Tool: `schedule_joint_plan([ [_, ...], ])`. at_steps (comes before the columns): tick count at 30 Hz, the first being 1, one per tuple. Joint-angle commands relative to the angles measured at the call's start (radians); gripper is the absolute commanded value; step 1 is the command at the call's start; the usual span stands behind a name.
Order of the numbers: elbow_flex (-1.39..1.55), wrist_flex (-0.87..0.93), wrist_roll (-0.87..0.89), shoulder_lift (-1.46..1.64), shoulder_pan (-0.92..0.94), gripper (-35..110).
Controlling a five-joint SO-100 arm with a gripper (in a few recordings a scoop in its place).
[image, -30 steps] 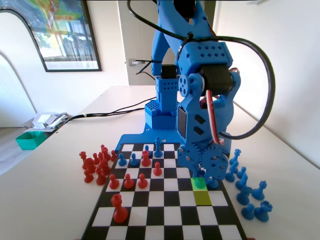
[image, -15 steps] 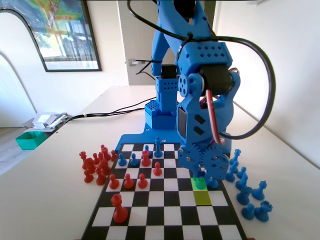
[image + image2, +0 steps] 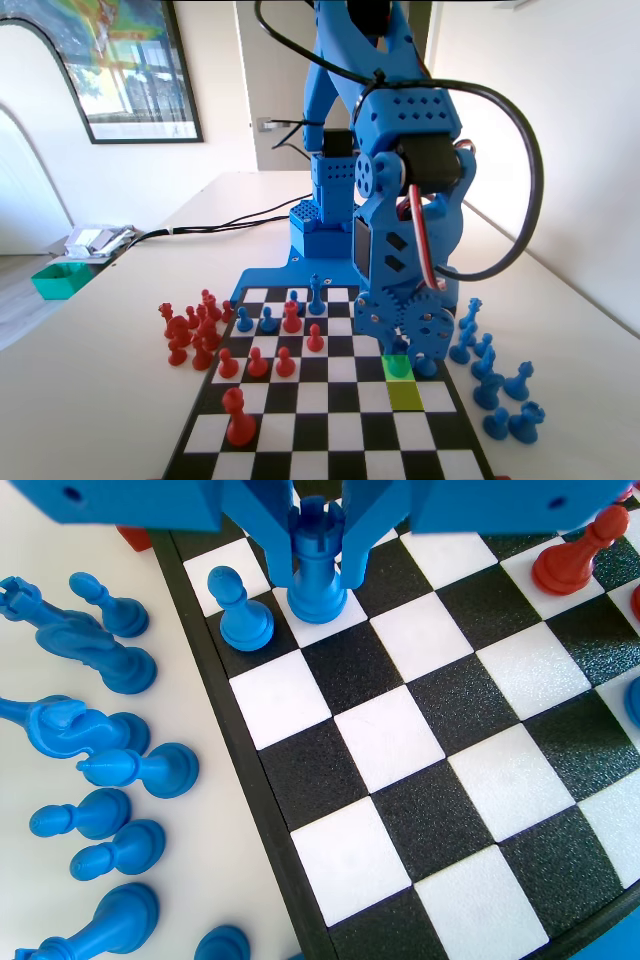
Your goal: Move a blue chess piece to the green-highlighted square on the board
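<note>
Wrist view first: the gripper (image 3: pixel 318 578) has its jaws drawn in narrow, hugging the blue chess piece (image 3: pixel 318 600) on both sides. It's got a castle-style notched top, not a round head. It stands upright, long axis straight up and down, base apparently down on a white square one in from the board (image 3: pixel 262 780) edge, with a blue pawn (image 3: pixel 245 612) just beside it on the left.

Fixed view: the gripper is right down over the green-highlighted square (image 3: pixel 392 372), and the piece's top is mostly hidden behind the jaws. So I'd say the move is basically done; what's left is letting go and lifting clear without tipping it.
</note>
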Motion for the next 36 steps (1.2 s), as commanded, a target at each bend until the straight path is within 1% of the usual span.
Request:
schedule_joint_plan([
  [1, -0.025, 0.008, -0.006, 0.023, -0.011, 15],
  [3, -0.040, 0.011, 0.005, 0.023, -0.006, 17],
  [7, -0.092, 0.040, 0.035, 0.034, 0.006, 17],
  [14, -0.238, 0.161, 0.078, 0.092, 0.031, 16],
  [16, -0.287, 0.213, 0.084, 0.115, 0.034, 13],
  [19, -0.336, 0.284, 0.095, 0.161, 0.037, 1],
  [24, -0.357, 0.394, 0.057, 0.273, 0.038, 1],
  [27, -0.353, 0.471, 0.000, 0.357, 0.038, 1],
  [31, -0.319, 0.586, -0.137, 0.503, 0.046, 1],
  [36, -0.242, 0.779, -0.403, 0.712, 0.064, 1],
])
